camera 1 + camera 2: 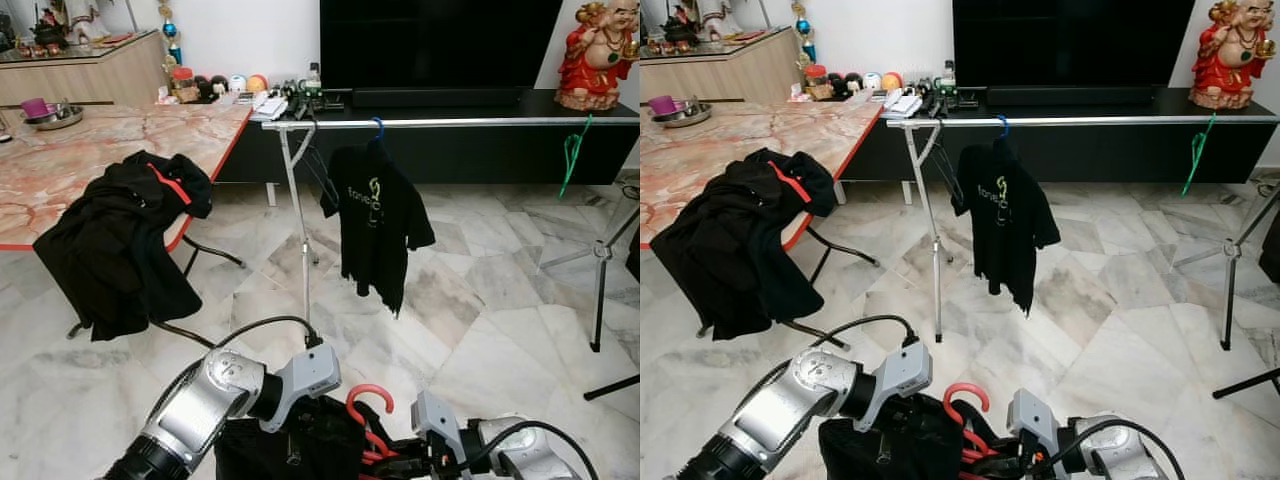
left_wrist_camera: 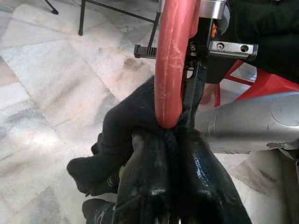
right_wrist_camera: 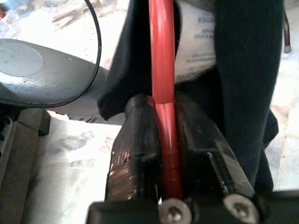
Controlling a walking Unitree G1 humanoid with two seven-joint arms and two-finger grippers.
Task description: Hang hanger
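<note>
Two grippers, one red hanger, held low before the robot.
Right gripper (image 3: 164, 140) is clamped on the red hanger (image 1: 368, 405); left gripper (image 2: 174, 154) pinches the black garment (image 1: 300, 440) on it. Ahead, the rail (image 1: 450, 123) carries one black T-shirt (image 1: 375, 225) and one green hanger (image 1: 572, 152).

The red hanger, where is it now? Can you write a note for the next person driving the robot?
Right gripper: shut on the red hanger, low in front of the robot.
Left gripper: shut on the black garment on that hanger, just under its hook.
Rail: ahead, in front of the TV bench, already holding a black T-shirt on a blue hanger and an empty green hanger.
More black clothes lie on the table edge at the left.
Done: garment on hanger, lifted.
Left: walk up, hook the red hanger over the rail, let go.
</note>
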